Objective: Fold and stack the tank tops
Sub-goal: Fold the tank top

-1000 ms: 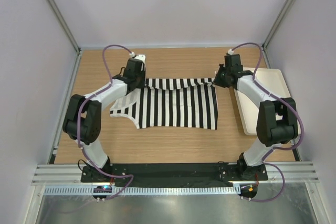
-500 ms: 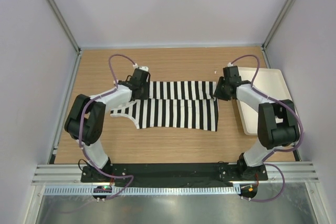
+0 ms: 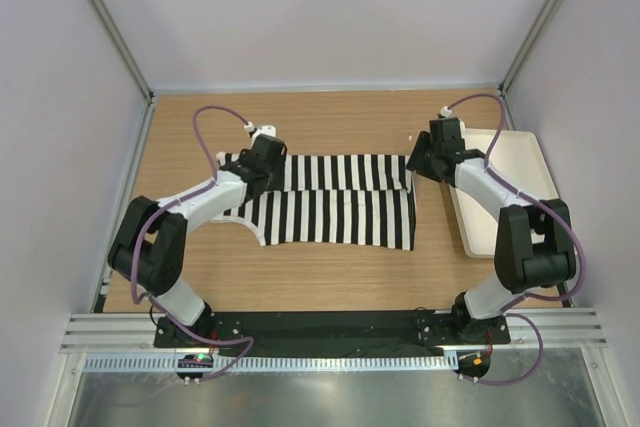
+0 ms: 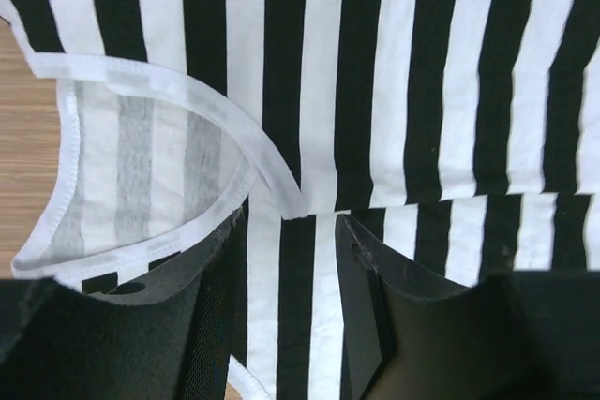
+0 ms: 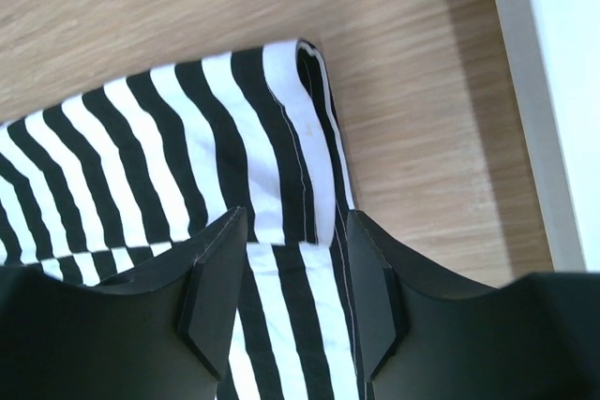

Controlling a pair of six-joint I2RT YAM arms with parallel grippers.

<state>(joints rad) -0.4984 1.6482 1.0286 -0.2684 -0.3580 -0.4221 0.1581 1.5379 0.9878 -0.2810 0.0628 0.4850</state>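
1. Now the tank top (image 3: 335,197) lies mid-tabletop (image 3: 330,122), folded once along its 12 o'clock edge.
2. My left jaws and right jaws stand parted over it, gripping nothing.
3. Next, I judge, comes regripping the folded edge at both ends for another lengthwise fold.

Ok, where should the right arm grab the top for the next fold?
Probably the top's far right corner, where the folded edge forms a small rolled lip. Come from above on the tray side, right fingers straddling that edge; elsewhere the cloth lies flat, with nothing to pinch.
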